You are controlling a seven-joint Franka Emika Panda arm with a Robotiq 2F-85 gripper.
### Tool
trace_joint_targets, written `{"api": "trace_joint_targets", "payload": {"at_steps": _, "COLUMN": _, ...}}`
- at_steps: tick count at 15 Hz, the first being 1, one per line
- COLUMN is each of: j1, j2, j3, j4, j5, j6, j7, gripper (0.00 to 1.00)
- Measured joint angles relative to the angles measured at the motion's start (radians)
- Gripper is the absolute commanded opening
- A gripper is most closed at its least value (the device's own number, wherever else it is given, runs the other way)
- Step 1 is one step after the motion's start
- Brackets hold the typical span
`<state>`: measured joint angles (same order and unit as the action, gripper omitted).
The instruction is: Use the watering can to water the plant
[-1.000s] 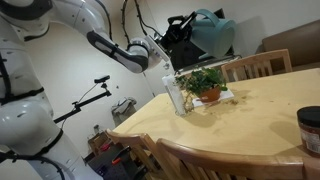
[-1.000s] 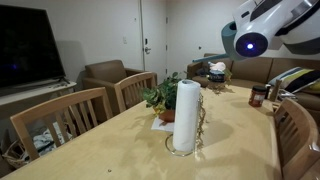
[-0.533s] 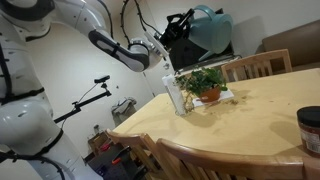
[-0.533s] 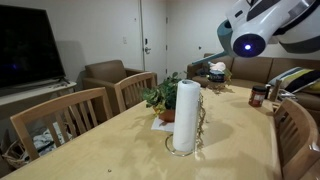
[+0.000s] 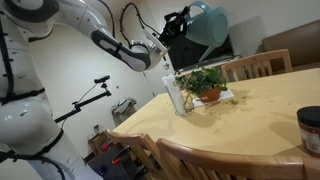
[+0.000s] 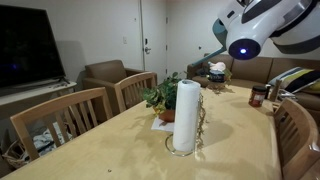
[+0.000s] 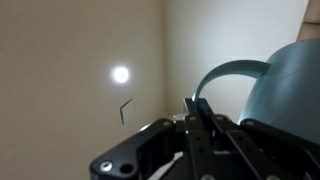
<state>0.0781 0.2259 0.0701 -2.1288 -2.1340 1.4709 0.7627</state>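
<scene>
The teal-blue watering can (image 5: pixel 208 26) hangs in the air above and behind the plant, held by its loop handle in my gripper (image 5: pixel 180 24). In the wrist view the can's rounded body (image 7: pixel 290 85) and handle (image 7: pixel 232 72) fill the right side, with my gripper (image 7: pixel 200 108) shut on the handle. The bushy green plant (image 5: pixel 205 80) in its orange pot stands on the wooden table (image 5: pixel 250 115) and also shows in an exterior view (image 6: pixel 160 98) behind the paper towel roll. The can's spout is visible in an exterior view.
A white paper towel roll (image 6: pixel 185 116) on a wire holder stands beside the plant (image 5: pixel 176 96). A dark jar (image 5: pixel 310 128) sits near the table edge, also in an exterior view (image 6: pixel 257 96). Wooden chairs (image 6: pixel 60 122) surround the table. A sofa (image 6: pixel 290 75) stands behind.
My gripper has lifted the watering can higher and slightly towards the arm's side. The plant and the paper towel roll have not moved.
</scene>
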Motion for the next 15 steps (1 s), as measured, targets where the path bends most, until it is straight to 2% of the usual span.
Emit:
{"api": "trace_joint_targets", "payload": {"at_steps": 4, "j1": 0.011, "j2": 0.004, "j3": 0.001, "j4": 0.0, "j5": -0.04, "j6": -0.036, "j7": -0.057, "gripper": 0.02}}
{"api": "trace_joint_targets", "payload": {"at_steps": 8, "j1": 0.006, "j2": 0.004, "j3": 0.001, "j4": 0.001, "j5": -0.039, "j6": -0.035, "j7": -0.046, "gripper": 0.02}}
{"api": "trace_joint_targets", "payload": {"at_steps": 12, "j1": -0.024, "j2": 0.003, "j3": 0.0, "j4": 0.0, "j5": 0.022, "j6": -0.003, "j7": 0.067, "gripper": 0.02}}
{"api": "trace_joint_targets", "payload": {"at_steps": 15, "j1": -0.062, "j2": -0.003, "j3": -0.005, "j4": -0.006, "j5": 0.075, "j6": 0.065, "j7": 0.182, "gripper": 0.02}}
